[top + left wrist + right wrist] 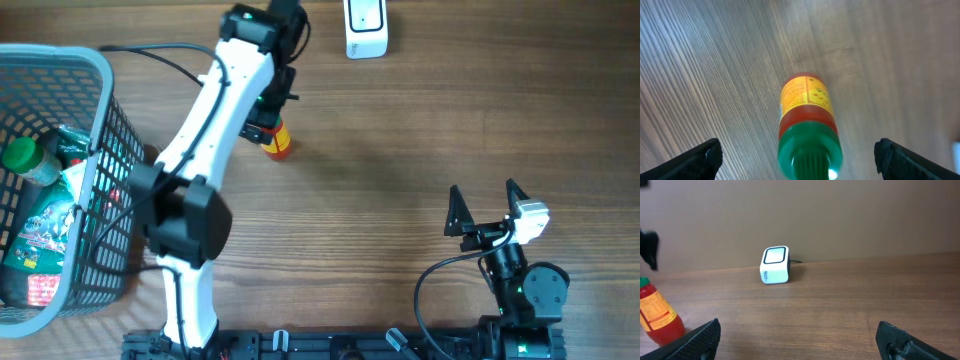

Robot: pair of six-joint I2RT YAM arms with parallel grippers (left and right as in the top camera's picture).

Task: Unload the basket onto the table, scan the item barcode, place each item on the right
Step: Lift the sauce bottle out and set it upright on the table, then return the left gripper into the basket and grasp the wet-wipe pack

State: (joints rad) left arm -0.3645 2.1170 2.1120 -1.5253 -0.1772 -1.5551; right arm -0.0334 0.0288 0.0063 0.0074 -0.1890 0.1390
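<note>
Under the left claw (797, 156), bottle (805, 102) upright.

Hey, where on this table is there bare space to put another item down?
The widest bare wood lies between the red bottle and the right gripper, running up to the right of the scanner. The left side is crowded: the basket, holding items, and the left arm over the bottle.

White arm links (215, 95), black joints (190, 215) and cables (420, 290), black right end effector (483, 192)
</note>
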